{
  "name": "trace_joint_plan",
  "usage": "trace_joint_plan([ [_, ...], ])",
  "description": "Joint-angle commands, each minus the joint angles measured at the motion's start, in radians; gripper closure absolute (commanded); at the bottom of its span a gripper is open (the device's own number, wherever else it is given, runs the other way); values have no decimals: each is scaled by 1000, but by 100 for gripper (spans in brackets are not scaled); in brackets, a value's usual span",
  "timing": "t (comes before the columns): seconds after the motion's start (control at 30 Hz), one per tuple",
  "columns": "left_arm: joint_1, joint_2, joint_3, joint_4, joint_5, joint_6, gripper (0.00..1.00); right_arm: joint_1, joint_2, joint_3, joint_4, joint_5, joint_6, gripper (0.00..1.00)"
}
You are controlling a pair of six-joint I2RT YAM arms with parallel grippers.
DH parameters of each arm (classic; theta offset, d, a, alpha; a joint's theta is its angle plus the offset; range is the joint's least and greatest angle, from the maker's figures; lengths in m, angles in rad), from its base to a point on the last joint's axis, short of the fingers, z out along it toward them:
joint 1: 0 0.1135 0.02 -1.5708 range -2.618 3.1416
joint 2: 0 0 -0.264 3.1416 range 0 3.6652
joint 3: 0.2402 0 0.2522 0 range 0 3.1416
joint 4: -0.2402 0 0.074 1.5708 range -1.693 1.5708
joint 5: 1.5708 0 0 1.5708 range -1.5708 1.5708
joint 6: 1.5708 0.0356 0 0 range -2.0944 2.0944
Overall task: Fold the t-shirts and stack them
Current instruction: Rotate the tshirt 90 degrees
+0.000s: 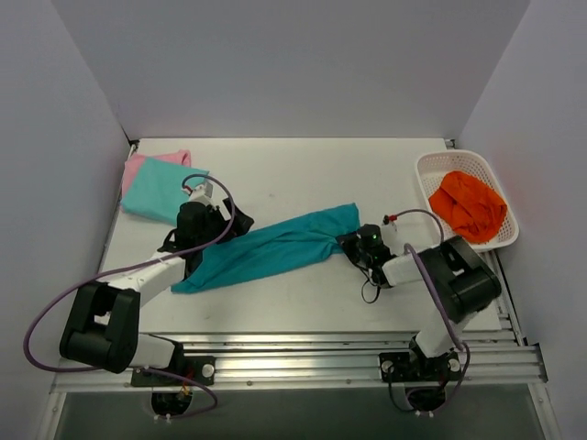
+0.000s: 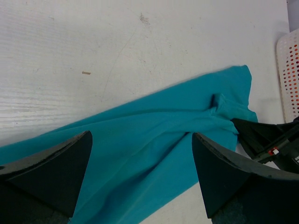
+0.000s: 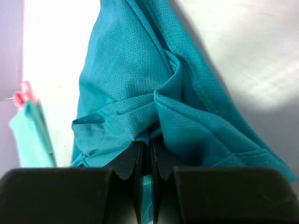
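A deep teal t-shirt (image 1: 275, 247) lies pulled out in a long diagonal strip across the middle of the table. My right gripper (image 1: 353, 243) sits at its right end, and in the right wrist view the jaws (image 3: 149, 144) are shut on a bunched fold of the teal cloth (image 3: 135, 84). My left gripper (image 1: 209, 240) hovers over the strip's left part, wide open with only cloth below it (image 2: 141, 135). A folded aqua-mint t-shirt (image 1: 160, 191) rests on a pink t-shirt (image 1: 151, 160) at the back left.
A white lattice basket (image 1: 431, 165) at the right edge holds an orange cloth (image 1: 470, 203). Its rim also shows in the left wrist view (image 2: 289, 74). Grey walls close in the table's back and sides.
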Motion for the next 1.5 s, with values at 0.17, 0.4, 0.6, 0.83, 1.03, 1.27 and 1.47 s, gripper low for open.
trace_joint_plan([
  [0.17,65,-32,34,17,-2,33,3,-4,229,219,-228,-35,-152,100],
  [0.4,64,-44,0,65,-33,-24,2,-48,304,625,-410,108,-202,100],
  [0.6,59,-110,-29,48,-83,-48,2,-83,594,1130,-531,157,-223,100],
  [0.83,50,-124,-23,17,-119,-35,2,-113,890,1587,-458,90,-254,100],
  [1.03,48,-116,-26,8,-119,-29,2,-111,978,1730,-217,-70,-355,9],
  [1.27,48,-155,-43,11,-119,-30,2,-97,673,1528,-121,-58,-517,0],
  [1.47,52,-188,-46,2,-111,-33,2,-41,321,1229,-186,84,-591,0],
])
